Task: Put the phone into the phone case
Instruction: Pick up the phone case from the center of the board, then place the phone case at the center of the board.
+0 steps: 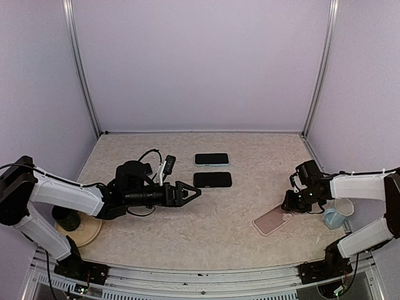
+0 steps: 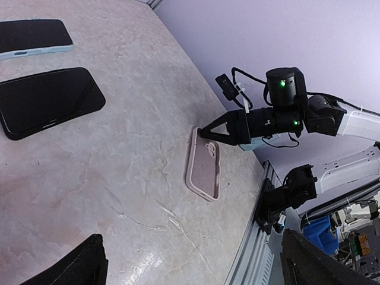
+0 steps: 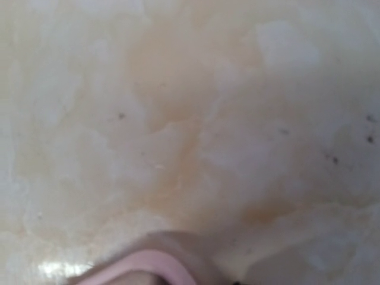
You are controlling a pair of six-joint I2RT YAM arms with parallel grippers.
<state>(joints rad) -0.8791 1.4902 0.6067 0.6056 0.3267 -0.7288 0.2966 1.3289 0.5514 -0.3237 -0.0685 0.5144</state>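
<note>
Setting: a beige, marble-patterned tabletop (image 1: 219, 240) stood inside pale lilac walls (image 1: 200, 62) with aluminium corner posts.

Item 1, right gripper (image 1: 289, 206): it was low over the table at the right side, its tip at the far end of the phone case (image 1: 273, 219). Seen from the left wrist, its dark fingers (image 2: 215, 127) narrowed to a point at the case's top edge. Whether they clenched the rim or only touched it could not be told. The right wrist view was blurred and showed only a curved pink rim of the case (image 3: 148, 264) at the bottom edge, against bare tabletop.

Item 2, phone case: pink, lying flat with its hollow side up and a camera cut-out near the gripper end. It lay at an angle on the right half of the table, well apart from both phones.

Item 3, left gripper (image 1: 192, 192): released, jaws spread wide, with nothing between them. Its two fingers (image 2: 83, 264) showed at opposite lower corners of the left wrist view. It was held level near the table's middle, pointing right.

Item 4, black phone (image 1: 212, 179): flat, screen dark, just beyond the left gripper's tip and not touching it.

Item 5, phone with a pale blue rim (image 1: 211, 159): flat, parallel to the black phone and just behind it.

Item 6, pale blue mug (image 1: 333, 219): upright near the right edge, beside the right arm.

Item 7, beige round disc (image 1: 90, 232): at the near left corner, under the left arm.
</note>
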